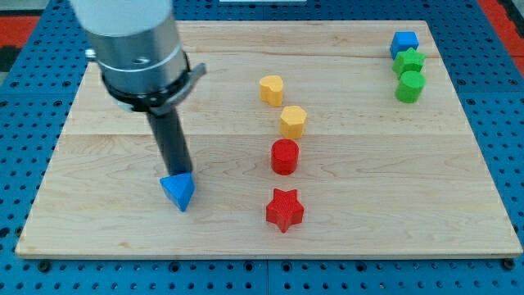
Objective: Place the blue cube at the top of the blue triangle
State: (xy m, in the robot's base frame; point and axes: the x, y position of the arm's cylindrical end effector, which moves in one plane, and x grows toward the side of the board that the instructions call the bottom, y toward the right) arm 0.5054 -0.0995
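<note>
Blue cube [404, 42] sits square-on, far from blue triangle [178, 192] pointing view's bottom.

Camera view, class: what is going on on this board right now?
A robot arm with a dark rod works on a wooden board. My tip sits right at the top edge of the blue triangle, near the view's bottom left. The blue cube lies far off at the view's top right, beside a green star and a green cylinder, so it is not yet placed.
</note>
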